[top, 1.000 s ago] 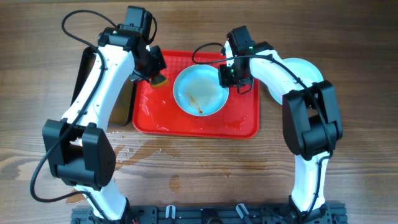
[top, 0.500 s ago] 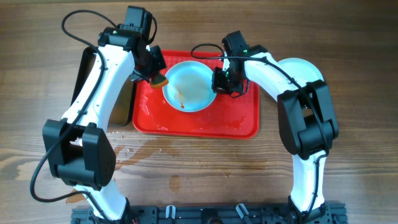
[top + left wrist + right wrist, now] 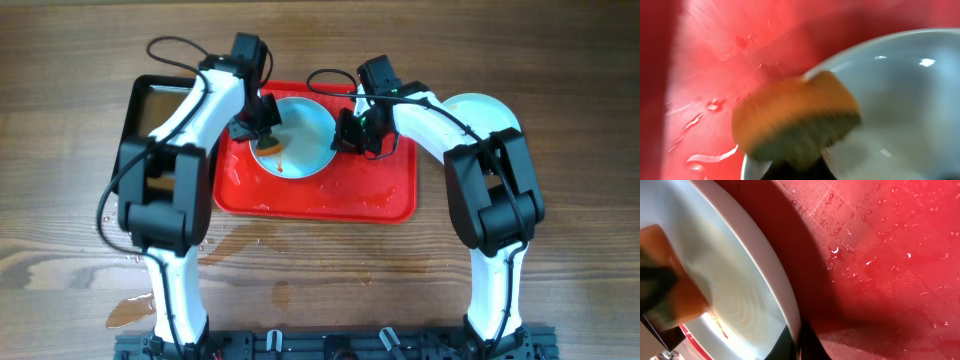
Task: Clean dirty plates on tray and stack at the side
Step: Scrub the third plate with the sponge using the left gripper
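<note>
While my right tool (image 3: 347,135) clenches plate (image 3: 310,145) rim at 3 o'clock, that side lifted off red tray (image 3: 340,200); plate sits toward tray's 12 o'clock edge. My left tool (image 3: 262,125) grasps orange sponge (image 3: 269,147), pressed on plate at 9 o'clock. Sauce smear (image 3: 280,166) at plate's 7 o'clock. Second plate (image 3: 492,108) on worktop (image 3: 560,250), 2 o'clock of tray. Black tray (image 3: 150,100) at 9 o'clock.

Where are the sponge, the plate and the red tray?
sponge (image 3: 795,112), left wrist view, its orange top.
plate (image 3: 305,125), overhead view, its inner surface.
tray (image 3: 340,195), overhead view, bare wet floor.
</note>
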`<state>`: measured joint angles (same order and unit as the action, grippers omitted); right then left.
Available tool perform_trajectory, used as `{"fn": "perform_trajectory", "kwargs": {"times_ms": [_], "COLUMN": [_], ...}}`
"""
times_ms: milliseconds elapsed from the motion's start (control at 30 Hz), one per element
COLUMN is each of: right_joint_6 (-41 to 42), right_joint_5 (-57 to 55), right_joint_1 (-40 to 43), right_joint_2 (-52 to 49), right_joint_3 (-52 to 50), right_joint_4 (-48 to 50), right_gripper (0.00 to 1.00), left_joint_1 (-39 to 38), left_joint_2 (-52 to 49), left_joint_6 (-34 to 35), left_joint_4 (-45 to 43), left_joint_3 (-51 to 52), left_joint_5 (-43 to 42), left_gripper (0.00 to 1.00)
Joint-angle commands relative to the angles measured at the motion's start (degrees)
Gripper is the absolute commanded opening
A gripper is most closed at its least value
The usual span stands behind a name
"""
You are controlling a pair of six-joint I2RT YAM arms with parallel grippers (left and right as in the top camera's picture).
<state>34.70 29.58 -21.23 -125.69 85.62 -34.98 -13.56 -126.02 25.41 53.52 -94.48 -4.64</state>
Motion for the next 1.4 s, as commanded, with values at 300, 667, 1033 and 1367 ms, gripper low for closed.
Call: {"fn": "perform_trajectory", "kwargs": {"times_ms": [300,667,1033,1367], "right_joint_6": [-0.2,-0.9,-1.1,-1.7], "right_joint_5": [-1.6,-1.2,-1.1,-0.6], "right_joint_1": [-0.3,-0.3,-0.3,-0.3], "right_joint_2": [-2.4,-2.4,-2.4,-2.4], "right_joint_3": [-1.9,-1.9,-1.9,-1.9], "right_joint_4": [0.5,0.5,0.9,0.9], "right_gripper": [0.04,0.04,0.04,0.04], "left_joint_1": [-4.4,-4.4,-7.7,-9.4], "left_joint_2": [-6.9,-7.0,-7.0,-7.2], "left_joint_6": [-22.6,12.7,-9.5,-21.7], "left_joint_4": [7.9,-1.9,13.4,-7.8], "left_joint_3": [-0.2,-0.2,-0.2,-0.2], "left_joint_5": [-23.7,20.6,-7.6,-13.5], "left_gripper": [0.04,0.04,0.04,0.04]}}
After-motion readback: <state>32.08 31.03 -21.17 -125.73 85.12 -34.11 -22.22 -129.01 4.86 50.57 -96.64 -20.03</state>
